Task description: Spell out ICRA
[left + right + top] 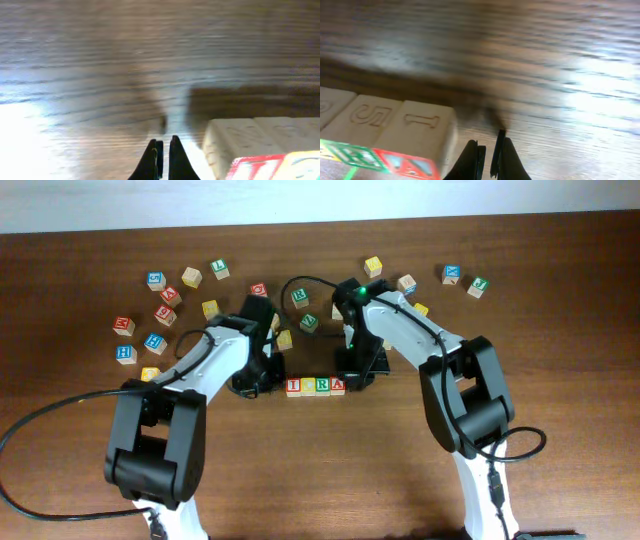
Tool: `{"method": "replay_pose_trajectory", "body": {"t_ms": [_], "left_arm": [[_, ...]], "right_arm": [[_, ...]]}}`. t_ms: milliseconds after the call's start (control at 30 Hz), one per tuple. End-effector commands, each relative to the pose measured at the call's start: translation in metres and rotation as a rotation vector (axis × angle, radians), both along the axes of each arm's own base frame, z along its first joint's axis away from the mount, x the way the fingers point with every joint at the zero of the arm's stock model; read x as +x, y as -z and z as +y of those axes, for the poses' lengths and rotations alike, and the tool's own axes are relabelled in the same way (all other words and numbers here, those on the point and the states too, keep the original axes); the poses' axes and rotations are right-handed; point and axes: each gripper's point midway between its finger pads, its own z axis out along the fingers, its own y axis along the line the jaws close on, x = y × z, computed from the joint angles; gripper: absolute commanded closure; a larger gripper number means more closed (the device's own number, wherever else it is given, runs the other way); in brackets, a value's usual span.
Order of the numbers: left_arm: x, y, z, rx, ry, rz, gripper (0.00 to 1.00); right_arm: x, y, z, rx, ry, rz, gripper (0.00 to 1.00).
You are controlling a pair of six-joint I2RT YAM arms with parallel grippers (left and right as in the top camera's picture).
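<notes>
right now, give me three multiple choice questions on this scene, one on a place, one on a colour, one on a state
1. Where is the row of blocks?
A) between the left gripper and the right gripper
B) at the table's far edge
C) stacked on an arm

2. The light on the right arm is:
A) red
B) green
C) blue

3. Both grippers are:
A) wide open
B) holding a block
C) shut, empty

1 A, overhead shows it flanked by both; 2 B, it glows green; 3 C, wrist views show fingers together, holding nothing.
</notes>
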Motion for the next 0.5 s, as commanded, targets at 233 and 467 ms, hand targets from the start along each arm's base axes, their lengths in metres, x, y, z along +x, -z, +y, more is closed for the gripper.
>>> {"method": "replay_pose_trajectory", "body": {"t_ms": [233,467], "left_arm": [[0.028,-0.061,0.054,0.031,-0.137,-0.019,1.0],[-0.004,-0.171,0.066,0.027,-0.124,-0.225,0.88]], "right_arm": [[0.027,-0.104,-0.047,-0.025,0.041,-0.177,0.95],[-0.04,-0.206,-0.082,-0.058,-0.022,-0.27,0.21]]}}
